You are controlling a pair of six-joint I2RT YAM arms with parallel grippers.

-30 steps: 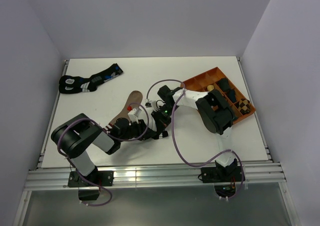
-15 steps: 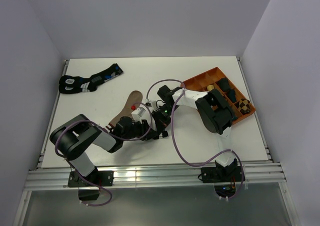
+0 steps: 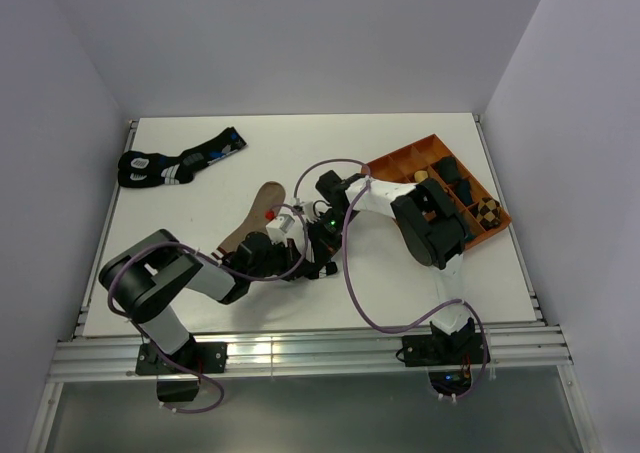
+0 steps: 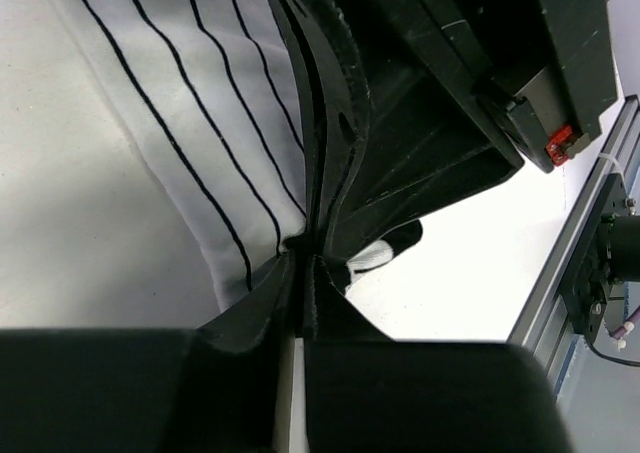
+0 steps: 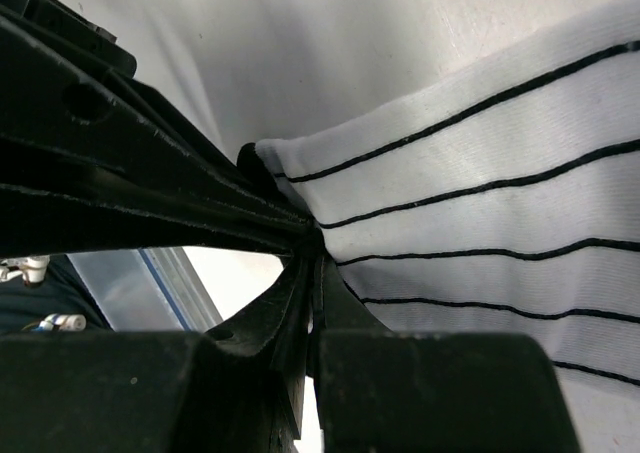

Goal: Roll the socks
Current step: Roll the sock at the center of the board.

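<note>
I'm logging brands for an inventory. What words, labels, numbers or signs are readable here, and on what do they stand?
No text can be read in any view.
black socks: blue and white marks, too small to tell whether they are lettering.
white sock: only thin black stripes, no writing.
red tab on a black arm part: no writing shows.
orange tray: no label shows.

Two arms: left arm (image 3: 150,273), right arm (image 3: 430,228). Two pincers: left pincer (image 4: 300,248), right pincer (image 5: 312,243). One tan-brown sock (image 3: 262,205). One white striped sock (image 4: 180,103). Black socks (image 3: 170,165): look like two, overlapping. One orange tray (image 3: 392,163) with one argyle bundle (image 3: 487,211) and at least two dark bundles (image 3: 447,167). One counter (image 3: 400,273).
</note>
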